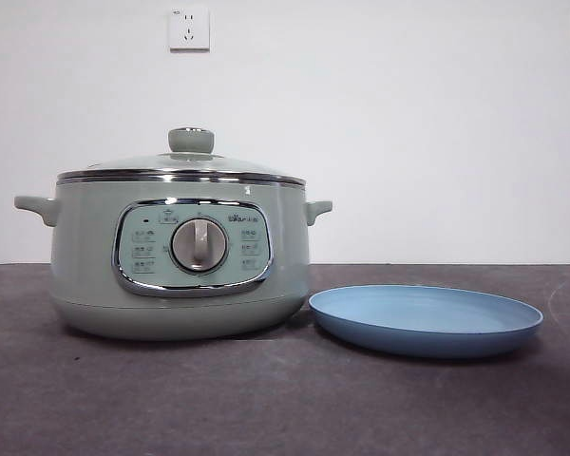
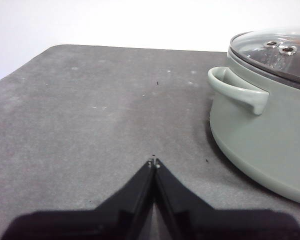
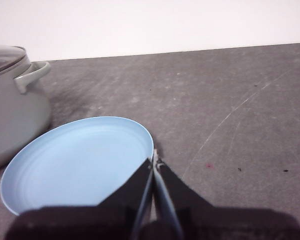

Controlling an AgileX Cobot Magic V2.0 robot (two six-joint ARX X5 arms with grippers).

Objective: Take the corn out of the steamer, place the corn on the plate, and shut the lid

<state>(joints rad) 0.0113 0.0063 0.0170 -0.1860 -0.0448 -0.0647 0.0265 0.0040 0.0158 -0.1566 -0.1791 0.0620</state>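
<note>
Lid seated on steamer, corn out of sight, bare plate just beside on table, left gripper pressed together beside steamer, right gripper pressed together above plate's rim.

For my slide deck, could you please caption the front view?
Lidded sage-green steamer beside an empty blue plate on the dark table.

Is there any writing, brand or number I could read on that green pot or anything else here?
Nothing reads clearly.
Steamer control panel: a small brand mark right of the dial, too blurred to read.
Same panel: small icon labels around the dial, too small to read.
Plate, lid, wall socket: no text visible.
</note>
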